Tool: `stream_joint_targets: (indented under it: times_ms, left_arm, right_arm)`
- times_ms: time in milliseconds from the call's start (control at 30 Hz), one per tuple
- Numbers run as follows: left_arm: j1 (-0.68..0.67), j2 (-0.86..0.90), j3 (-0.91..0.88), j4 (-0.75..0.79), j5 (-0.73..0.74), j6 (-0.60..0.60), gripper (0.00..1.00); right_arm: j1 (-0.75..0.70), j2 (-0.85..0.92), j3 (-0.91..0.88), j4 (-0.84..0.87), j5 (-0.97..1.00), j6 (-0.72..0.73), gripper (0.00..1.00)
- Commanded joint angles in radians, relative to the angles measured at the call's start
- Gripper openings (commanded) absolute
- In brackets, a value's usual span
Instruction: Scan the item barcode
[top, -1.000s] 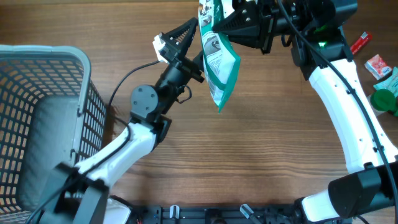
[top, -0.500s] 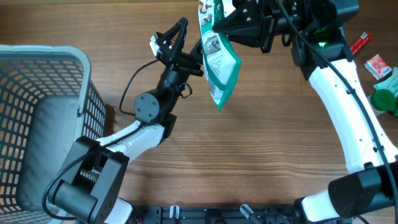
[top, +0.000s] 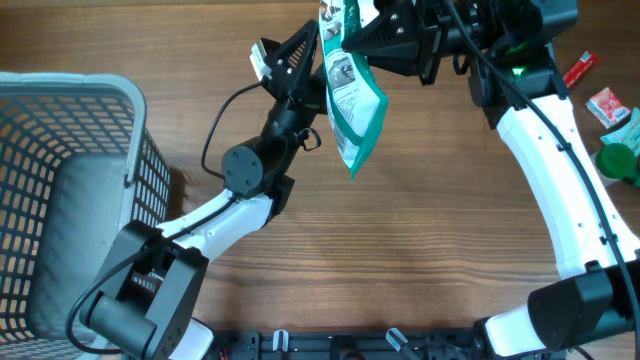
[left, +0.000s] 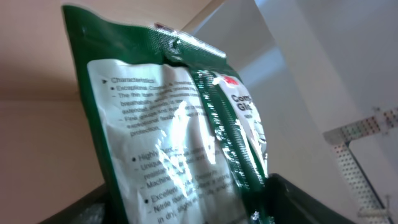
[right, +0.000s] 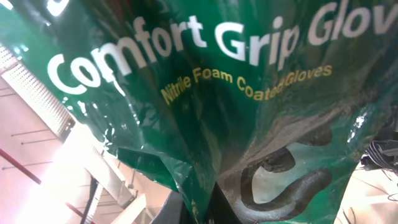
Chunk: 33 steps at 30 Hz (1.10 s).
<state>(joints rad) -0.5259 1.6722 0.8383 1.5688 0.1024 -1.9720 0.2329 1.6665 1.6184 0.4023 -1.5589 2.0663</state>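
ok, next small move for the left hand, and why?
Probably nudge the left hand in onto the near edge of the glove pouch and close. Its jaws stand open right beside the pouch, which hangs from the shut right hand, and the left wrist view shows only printed text, no barcode.

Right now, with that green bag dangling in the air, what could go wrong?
1. The glossy green-and-white plastic glove bag hangs free, pinched only near its top by the right tool; it might swing or slip out.
2. The left tool sits open right beside it, so a small nudge could knock it.
3. The left wrist view shows glare and creases on the film and no barcode, so a scan may fail.
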Motion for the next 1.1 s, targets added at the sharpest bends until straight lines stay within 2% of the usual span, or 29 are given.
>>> stream_joint_targets:
  times_ms: [0,100,233,367,533,567,600,700,833,933,1067]
  left_arm:
    - [-0.002,-0.013,0.026,0.016,0.023,0.019,0.34]
    - [-0.001,-0.018,0.026,0.016,0.023,0.020,0.04]
    - [0.017,-0.018,0.026,0.016,0.040,0.032,0.04]
    - [0.075,-0.018,0.026,-0.012,0.186,0.142,0.04]
    - [0.198,-0.021,0.026,-0.006,0.430,0.155,0.04]
    - [0.211,-0.023,0.026,-0.006,0.478,0.158,0.04]
    - [0.225,-0.027,0.026,-0.006,0.534,0.163,0.04]
    - [0.245,-0.050,0.026,-0.008,0.663,0.244,0.04]
    - [0.245,-0.123,0.026,-0.148,0.776,0.394,0.04]
    - [0.245,-0.219,0.026,-0.416,0.783,0.579,0.04]
    - [0.245,-0.351,0.026,-0.780,0.691,0.811,0.04]
  right_arm:
    - [0.006,-0.010,0.012,0.008,-0.047,-0.025,0.04]
    - [0.006,-0.010,0.012,0.008,-0.047,-0.025,0.04]
    - [0.005,-0.010,0.012,0.008,-0.047,-0.026,0.04]
    - [-0.002,0.000,0.011,0.003,-0.031,-0.140,0.06]
    - [-0.004,0.045,0.010,0.003,-0.030,-0.463,0.63]
    - [-0.004,0.058,0.010,0.001,-0.034,-0.560,0.92]
    - [-0.004,0.071,0.010,0.001,-0.052,-0.640,0.99]
    - [-0.004,0.118,0.006,-0.018,-0.063,-0.794,1.00]
    - [-0.004,0.149,-0.045,-0.125,-0.058,-1.019,1.00]
    - [-0.004,0.150,-0.109,-0.169,-0.055,-1.071,0.99]
    - [0.008,0.149,-0.129,-0.180,-0.054,-1.071,0.98]
